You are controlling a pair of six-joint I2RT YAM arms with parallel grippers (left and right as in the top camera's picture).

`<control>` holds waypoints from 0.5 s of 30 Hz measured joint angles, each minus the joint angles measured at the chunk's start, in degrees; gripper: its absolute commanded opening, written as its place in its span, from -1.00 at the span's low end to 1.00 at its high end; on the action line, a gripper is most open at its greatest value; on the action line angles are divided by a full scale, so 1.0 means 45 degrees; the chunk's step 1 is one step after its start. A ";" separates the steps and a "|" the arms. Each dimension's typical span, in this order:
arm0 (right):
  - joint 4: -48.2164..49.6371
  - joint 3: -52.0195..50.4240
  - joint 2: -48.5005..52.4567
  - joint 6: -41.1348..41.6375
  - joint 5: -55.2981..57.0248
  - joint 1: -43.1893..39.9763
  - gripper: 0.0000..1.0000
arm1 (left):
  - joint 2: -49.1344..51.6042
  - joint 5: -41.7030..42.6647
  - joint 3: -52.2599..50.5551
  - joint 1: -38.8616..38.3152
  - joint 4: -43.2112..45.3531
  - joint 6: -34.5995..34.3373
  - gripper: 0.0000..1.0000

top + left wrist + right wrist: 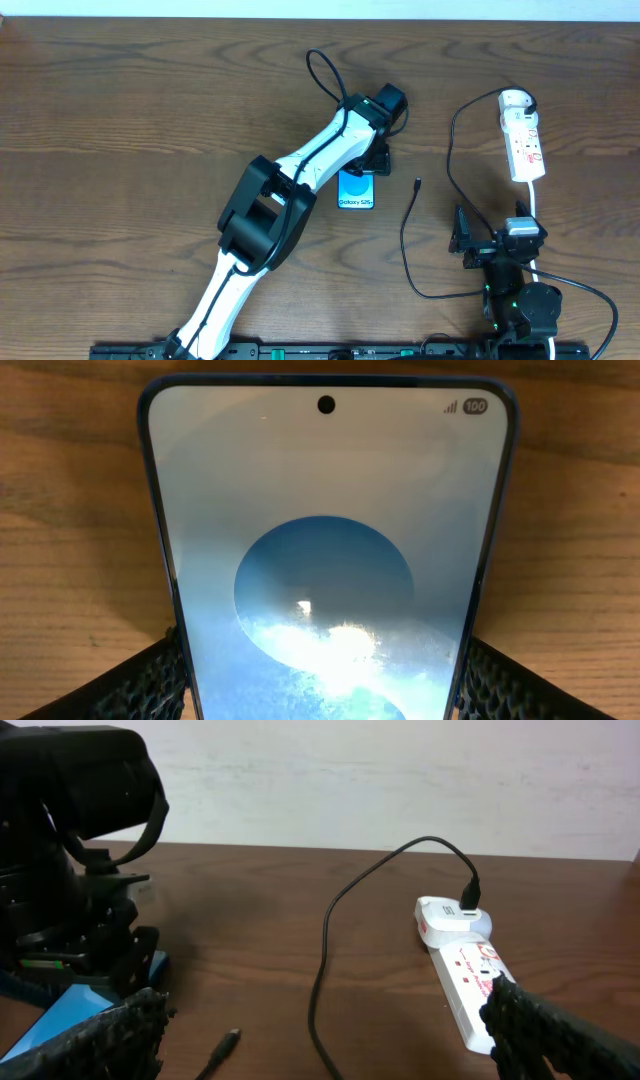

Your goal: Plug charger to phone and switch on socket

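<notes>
Both pads (140, 685) of the left end effector (320, 690) clamp the blue-screened black smartphone (320, 510); steady it squarely for the thin black cable (322, 970).

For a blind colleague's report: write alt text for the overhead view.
The left gripper sits over the far end of a cyan-screened phone at centre frame. The black charger cable's plug tip lies loose just right of it, the cable looping to a white power strip at upper right. The right gripper hangs open at bottom right.
</notes>
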 measured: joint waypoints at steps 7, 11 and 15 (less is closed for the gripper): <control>0.0000 0.0000 0.0000 0.0000 0.0000 0.0000 0.99 | -0.0034 0.0073 -0.0005 0.0039 -0.0253 -0.0005 0.64; 0.0000 0.0000 0.0000 0.0000 0.0000 0.0000 0.99 | -0.0296 0.0321 -0.0049 0.0223 -0.0544 0.0005 0.65; 0.0000 0.0000 0.0000 0.0000 0.0000 0.0000 0.99 | -0.1166 0.1263 -0.0136 0.0763 -0.0627 0.0097 0.65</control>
